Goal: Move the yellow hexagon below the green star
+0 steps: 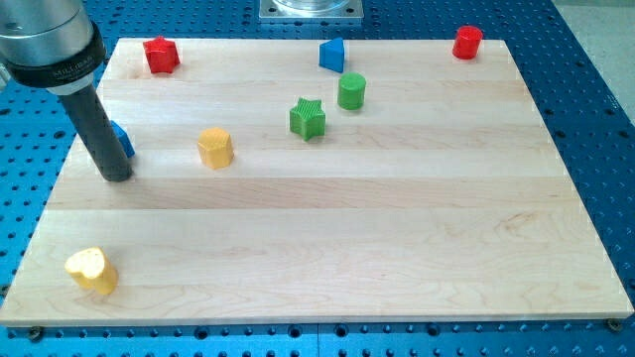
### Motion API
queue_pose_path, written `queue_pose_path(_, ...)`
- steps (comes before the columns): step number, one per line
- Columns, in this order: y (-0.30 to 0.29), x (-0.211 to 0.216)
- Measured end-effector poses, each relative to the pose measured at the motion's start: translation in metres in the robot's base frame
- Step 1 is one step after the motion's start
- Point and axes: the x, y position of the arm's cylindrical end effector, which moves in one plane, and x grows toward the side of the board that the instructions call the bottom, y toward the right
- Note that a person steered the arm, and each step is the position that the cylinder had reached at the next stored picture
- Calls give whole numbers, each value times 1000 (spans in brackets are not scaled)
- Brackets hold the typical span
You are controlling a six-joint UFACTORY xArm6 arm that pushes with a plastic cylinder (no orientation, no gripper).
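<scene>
Yellow heart [91,270] lowest in the frame, at the lower left of the tabletop [397,248]. Higher up on the left, my tip [117,177], just in front of a blue block [123,140]. No claw here, only a plain rod, holding nothing. Right of my tip and a bit higher, apart from it: yellow hexagon [213,148]. Farther right and higher still: green star [308,118]. Probably best to get round to the hexagon's left side, then push right, to the bare spot under the star.
</scene>
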Motion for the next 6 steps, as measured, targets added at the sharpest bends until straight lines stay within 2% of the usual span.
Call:
queue_pose_path(2,1,0)
queue_pose_path(3,51,-1)
queue_pose_path(5,88,-52)
queue_pose_path(6,108,-53)
